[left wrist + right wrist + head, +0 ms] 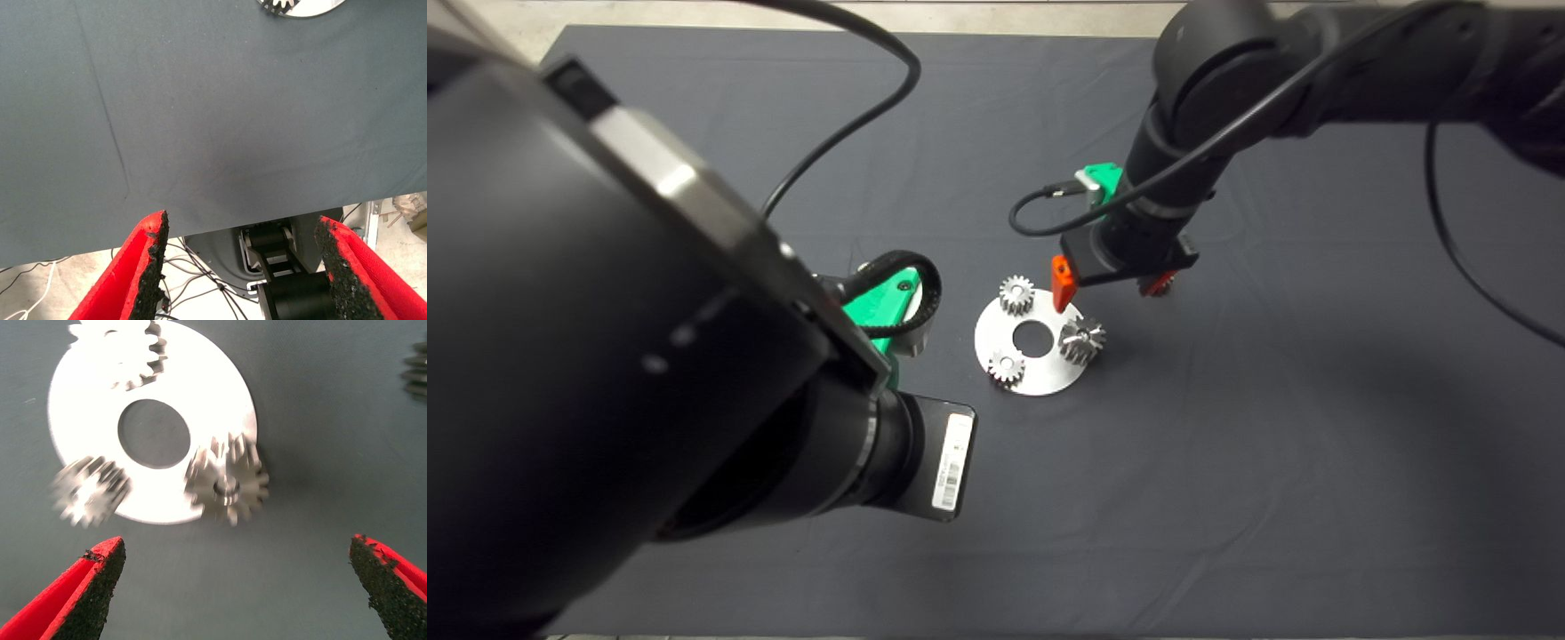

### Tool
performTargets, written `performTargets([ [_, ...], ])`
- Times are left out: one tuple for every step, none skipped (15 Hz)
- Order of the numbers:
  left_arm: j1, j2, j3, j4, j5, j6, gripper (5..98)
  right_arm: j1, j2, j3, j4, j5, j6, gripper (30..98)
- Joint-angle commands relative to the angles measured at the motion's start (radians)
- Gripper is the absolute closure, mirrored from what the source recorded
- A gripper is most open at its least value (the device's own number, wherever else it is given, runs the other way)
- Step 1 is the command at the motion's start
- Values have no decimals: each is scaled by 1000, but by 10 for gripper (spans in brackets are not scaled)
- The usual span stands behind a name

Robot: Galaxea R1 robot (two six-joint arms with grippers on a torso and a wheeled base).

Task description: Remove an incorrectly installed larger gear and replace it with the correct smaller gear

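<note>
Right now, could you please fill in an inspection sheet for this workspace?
Surface: dark mat, faint creases.
Job's things: larger gear on the disc; smaller gear on the mat, apart from the disc.
Clutter: two silver gears on the disc.
Claws: right claw open near the larger gear; left claw open, at the mat's edge.
Cables: black cable over the mat.
Surroundings: floor wires.

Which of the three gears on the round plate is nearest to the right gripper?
The larger gear, at the rim of the silver plate on the right gripper's side. It is wider, with long pointed teeth; the two small bright gears sit farther away.
</note>
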Motion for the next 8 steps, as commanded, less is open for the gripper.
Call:
performTargets([
  [-19,4,3,-8,69,1,491,-52,46,-90,-97,-94,-50,398],
  [-19,4,1,-8,69,1,491,-61,48,-91,-126,-94,-52,398],
  [-19,4,2,-7,69,1,491,-68,48,-96,-146,-95,-57,398],
  [-19,7,1,-7,69,1,491,-78,48,-108,-149,-94,-75,398],
  [-19,10,-2,-5,69,1,491,-83,48,-123,-150,-95,-92,398],
  [-19,12,-8,-5,69,1,491,-85,48,-126,-151,-95,-95,399],
  [-19,14,-10,-5,69,1,491,-86,48,-126,-152,-95,-95,398],
  [-19,14,-10,-5,69,1,491,-90,49,-129,-153,-95,-95,398],
])
